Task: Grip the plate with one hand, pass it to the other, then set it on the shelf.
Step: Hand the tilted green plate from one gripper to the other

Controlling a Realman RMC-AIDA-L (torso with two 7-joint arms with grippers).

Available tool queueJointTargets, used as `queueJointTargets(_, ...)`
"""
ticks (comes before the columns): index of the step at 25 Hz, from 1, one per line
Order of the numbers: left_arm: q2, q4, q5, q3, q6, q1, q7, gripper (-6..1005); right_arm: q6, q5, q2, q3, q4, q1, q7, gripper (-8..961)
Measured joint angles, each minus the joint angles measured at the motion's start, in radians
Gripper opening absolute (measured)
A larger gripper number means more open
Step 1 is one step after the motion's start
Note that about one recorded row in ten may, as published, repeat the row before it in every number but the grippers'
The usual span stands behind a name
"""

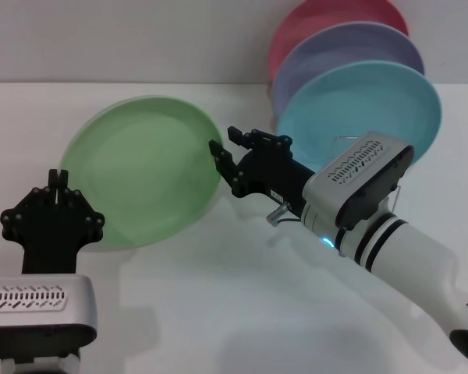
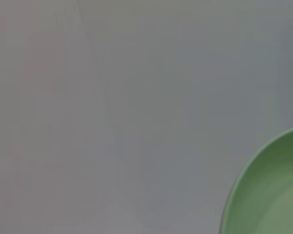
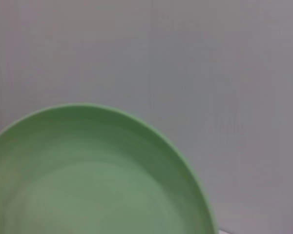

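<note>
A white tabletop [image 1: 218,312] runs back to a plain pale grey wall [image 1: 125,39], evenly lit, with soft shadows falling on the surface toward the near side.

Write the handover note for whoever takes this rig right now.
Right gripper: closing on the green plate's right rim, the plate tilted above the table.
Left gripper: low at the plate's lower left edge; gripping it.
Rack: mostly hidden, already holding turquoise, lavender and pink plates.
Done: plate gripped, not yet passed to the right.
Left: set it on the rack.
</note>
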Motion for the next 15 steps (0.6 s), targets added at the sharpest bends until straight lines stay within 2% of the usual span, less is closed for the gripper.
queueJointTargets(5,0.000,0.001,0.001,0.009,0.004,-0.001,-0.003,78,-0.001,0.000,0.000,0.007,-0.001,-0.001,0.000,323)
queueJointTargets(15,0.000,0.001,0.002,0.012,0.003,-0.005,-0.004,88,-0.001,0.000,0.000,0.006,0.000,0.000,0.000,316)
